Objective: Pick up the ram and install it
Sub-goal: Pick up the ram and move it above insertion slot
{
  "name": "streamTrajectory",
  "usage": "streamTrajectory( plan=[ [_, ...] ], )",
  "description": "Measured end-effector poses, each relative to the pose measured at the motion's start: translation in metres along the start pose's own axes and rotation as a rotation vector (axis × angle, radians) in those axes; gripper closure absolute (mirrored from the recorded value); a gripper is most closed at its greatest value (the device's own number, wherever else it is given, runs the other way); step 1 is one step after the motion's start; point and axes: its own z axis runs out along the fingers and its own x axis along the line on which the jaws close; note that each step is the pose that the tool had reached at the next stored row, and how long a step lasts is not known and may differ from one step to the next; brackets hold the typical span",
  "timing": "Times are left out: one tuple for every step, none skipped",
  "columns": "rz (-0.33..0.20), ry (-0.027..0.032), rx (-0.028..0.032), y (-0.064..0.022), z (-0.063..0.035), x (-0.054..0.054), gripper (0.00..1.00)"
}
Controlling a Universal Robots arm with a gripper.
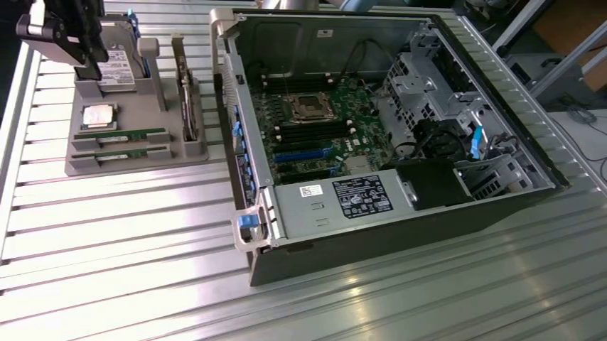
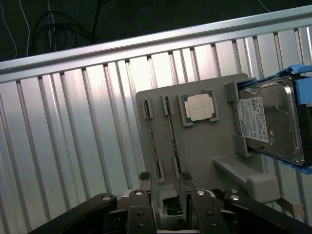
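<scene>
Two ram sticks lie side by side in slots at the near end of the grey holder tray (image 1: 142, 165): one ram (image 1: 121, 136) and a second ram (image 1: 118, 152) just in front of it. In the wrist view they stand edge-on as thin lines, ram (image 2: 152, 141) and ram (image 2: 173, 136). My gripper (image 1: 87, 60) hangs well above the tray's far end, over the hard drive. In the wrist view my gripper (image 2: 165, 177) is open, with nothing between its fingers. The motherboard (image 1: 318, 135) with its long black memory slots lies inside the open computer case (image 1: 379, 234).
On the tray also sit a square silver CPU (image 1: 99, 115), a hard drive (image 1: 119, 68) in a blue carrier and a card with a metal bracket (image 1: 187, 106). The case's raised wall (image 1: 227, 106) stands between tray and motherboard. Ribbed metal table all round.
</scene>
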Motion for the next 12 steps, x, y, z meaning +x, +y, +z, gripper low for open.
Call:
streamTrajectory(
  plan=[
    [0.000,0.0000,0.0000,0.0000,0.0004,0.0000,0.64],
    [0.000,0.0000,0.0000,0.0000,0.0008,0.0000,0.64],
    [0.000,-0.0001,0.0000,0.0000,0.0012,0.0000,0.64],
    [0.000,0.0000,0.0000,-0.0001,0.0016,0.0001,0.64],
    [0.000,0.0000,0.0000,-0.0001,0.0020,0.0001,0.64],
    [0.000,0.0000,0.0000,-0.0001,0.0024,0.0001,0.64],
    [0.000,0.0000,0.0000,-0.0001,0.0028,0.0001,0.64],
    [0.000,0.0000,0.0000,-0.0001,0.0032,0.0001,0.64],
    [0.000,0.0000,0.0000,-0.0001,0.0037,0.0001,0.64],
    [0.000,0.0000,0.0000,-0.0001,0.0042,0.0001,0.64],
    [0.000,-0.0001,0.0001,-0.0002,0.0051,0.0002,0.64],
    [0.000,-0.0001,0.0000,-0.0002,0.0057,0.0002,0.64]
  ],
)
